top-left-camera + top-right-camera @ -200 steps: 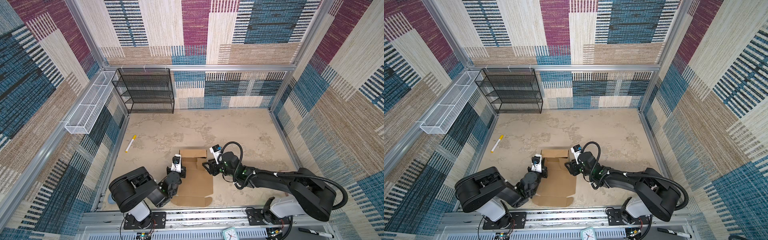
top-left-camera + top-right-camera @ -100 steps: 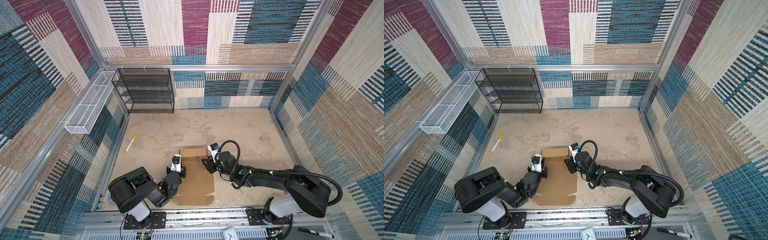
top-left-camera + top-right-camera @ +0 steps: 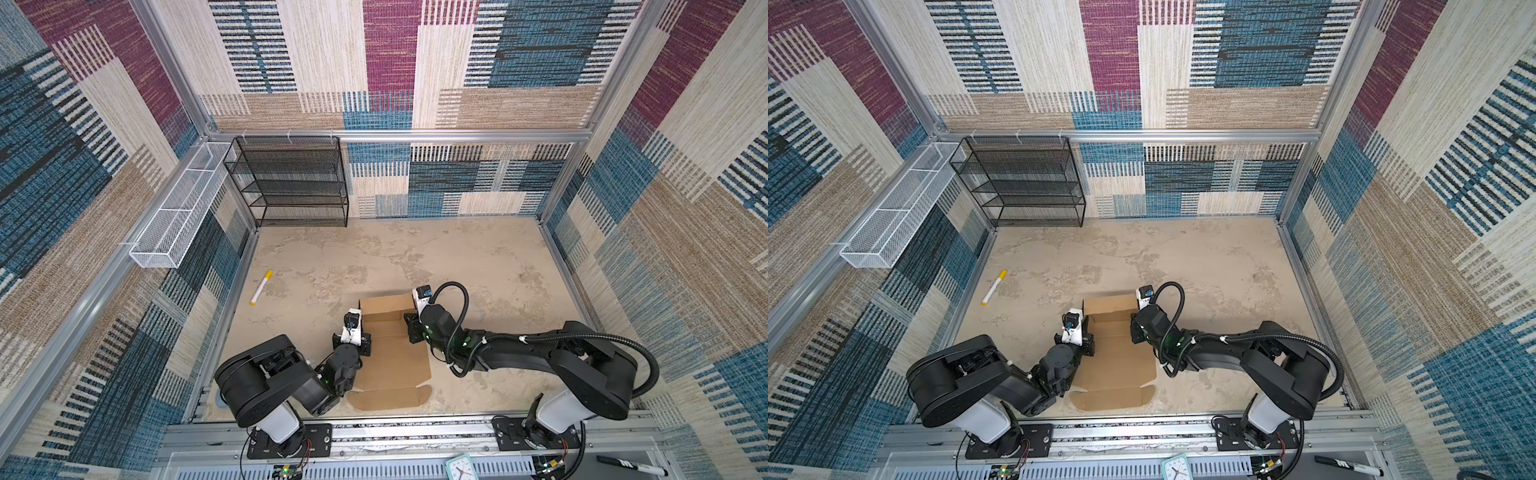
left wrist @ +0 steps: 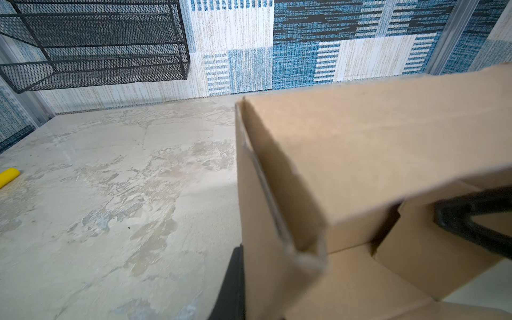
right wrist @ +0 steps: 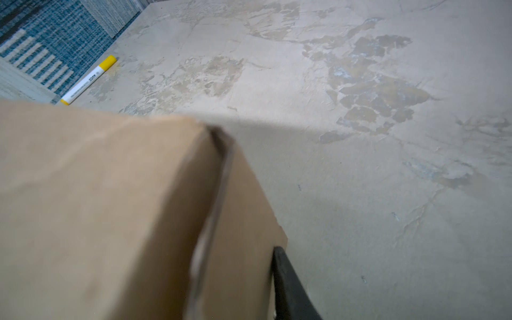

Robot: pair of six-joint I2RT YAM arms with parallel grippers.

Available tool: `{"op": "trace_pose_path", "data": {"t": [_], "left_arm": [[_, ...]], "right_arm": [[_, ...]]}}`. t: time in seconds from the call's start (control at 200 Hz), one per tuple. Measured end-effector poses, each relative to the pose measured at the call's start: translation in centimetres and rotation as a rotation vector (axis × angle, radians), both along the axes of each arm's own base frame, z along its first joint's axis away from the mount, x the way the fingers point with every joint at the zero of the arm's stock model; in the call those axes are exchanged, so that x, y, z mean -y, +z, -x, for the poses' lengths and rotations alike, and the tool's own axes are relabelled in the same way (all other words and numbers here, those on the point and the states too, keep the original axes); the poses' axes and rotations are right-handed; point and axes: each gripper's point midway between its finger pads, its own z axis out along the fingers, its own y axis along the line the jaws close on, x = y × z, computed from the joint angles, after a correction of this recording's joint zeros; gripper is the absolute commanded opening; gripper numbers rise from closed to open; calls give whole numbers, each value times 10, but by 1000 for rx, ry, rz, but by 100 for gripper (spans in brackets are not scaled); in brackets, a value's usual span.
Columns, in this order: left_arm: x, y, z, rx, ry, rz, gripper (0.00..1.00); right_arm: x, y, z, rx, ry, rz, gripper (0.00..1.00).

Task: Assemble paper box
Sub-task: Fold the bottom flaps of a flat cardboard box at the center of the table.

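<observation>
Left gripper [image 3: 365, 340]: jaws together, clamped on raised left wall of paper box [image 3: 392, 361]; one finger [image 4: 232, 288] shows outside wall. Right gripper [image 3: 412, 330]: straddles right wall, one finger [image 5: 291, 288] outside; squeezing or not, cannot tell. Box near front edge of table [image 3: 478, 266], far wall upright, near flap flat. Yellow-capped marker [image 3: 261, 287] well apart.

1. In both top views I see the paper box [image 3: 390, 353] low at frame centre, on the tabletop [image 3: 478, 266].
2. The left gripper [image 3: 365, 337] sits at its left wall, the right gripper [image 3: 411, 328] at its right wall.
3. A marker [image 3: 261, 286] lies left of it; a shelf [image 3: 291, 183] stands behind, upper left.
</observation>
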Motion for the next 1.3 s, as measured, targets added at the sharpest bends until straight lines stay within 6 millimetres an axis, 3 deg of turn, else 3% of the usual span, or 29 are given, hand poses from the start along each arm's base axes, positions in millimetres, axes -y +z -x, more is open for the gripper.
{"op": "trace_pose_path", "data": {"t": [0.27, 0.656, 1.297], "left_arm": [[-2, 0, 1, 1, 4, 1, 0], [-2, 3, 1, 10, 14, 6, 0], [0, 9, 3, 23, 16, -23, 0]], "right_arm": [[-1, -8, 1, -7, -66, 69, 21], [2, -13, -3, -11, -101, 108, 0], [7, -11, 3, -87, -131, 126, 0]]}}
